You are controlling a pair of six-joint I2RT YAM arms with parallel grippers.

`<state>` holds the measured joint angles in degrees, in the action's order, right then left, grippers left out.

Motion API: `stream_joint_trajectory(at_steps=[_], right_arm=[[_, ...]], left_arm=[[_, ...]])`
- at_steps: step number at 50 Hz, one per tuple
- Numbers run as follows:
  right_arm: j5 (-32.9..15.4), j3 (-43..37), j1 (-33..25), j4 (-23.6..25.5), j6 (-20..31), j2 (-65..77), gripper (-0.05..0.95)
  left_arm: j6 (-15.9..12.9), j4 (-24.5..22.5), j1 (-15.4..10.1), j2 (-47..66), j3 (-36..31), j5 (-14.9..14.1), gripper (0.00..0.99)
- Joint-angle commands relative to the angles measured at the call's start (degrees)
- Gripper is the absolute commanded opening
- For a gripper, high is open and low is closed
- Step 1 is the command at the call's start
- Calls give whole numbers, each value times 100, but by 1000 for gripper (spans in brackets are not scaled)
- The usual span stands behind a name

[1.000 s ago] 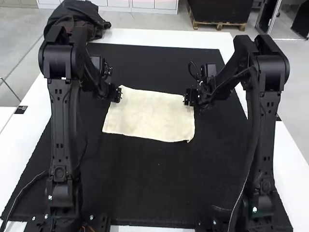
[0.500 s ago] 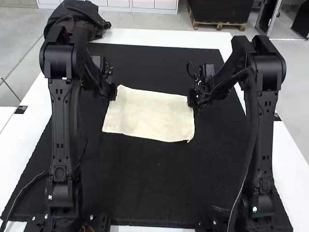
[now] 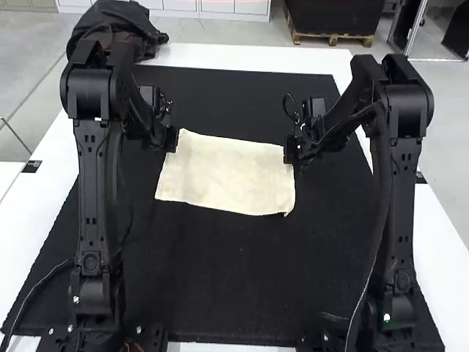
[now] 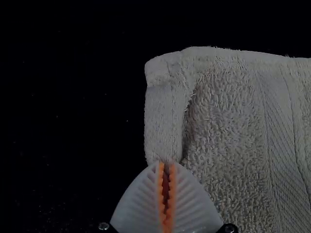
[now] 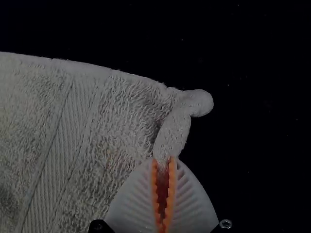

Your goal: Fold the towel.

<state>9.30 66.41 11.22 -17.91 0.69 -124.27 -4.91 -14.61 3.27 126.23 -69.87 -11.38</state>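
Pinching the towel on both sides is the step in hand, with the fold itself, it seems, yet to be made. The towel lies spread on the black mat over the white worktop; its number of layers cannot be told. The left pincer is drawn narrow on one side edge by a far corner; the right pincer likewise nips the opposite edge. The next move probably calls for both to lift together and carry the far side toward the arms' bases, evenly, since such slim pinches could slip.

The high view gives the towel's whole outline, including its near edge. The wrist views give what that one hides: the orange pads meeting the cloth, the side hems gathered into narrow rolls, and a woven band beside the pile.
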Motion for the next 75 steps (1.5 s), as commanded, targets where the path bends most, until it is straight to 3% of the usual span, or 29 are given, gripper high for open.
stream_joint_trajectory(at_steps=[1,52,75], right_arm=[[177,-120,3,7,-16,342,-25],[459,-638,-340,16,-166,1221,-25],[643,-779,-323,332,-289,1748,-25]], left_arm=[[25,-59,-19,-64,8,-31,21],[262,-59,34,-899,342,-172,21],[271,55,42,-1479,694,-251,21]])
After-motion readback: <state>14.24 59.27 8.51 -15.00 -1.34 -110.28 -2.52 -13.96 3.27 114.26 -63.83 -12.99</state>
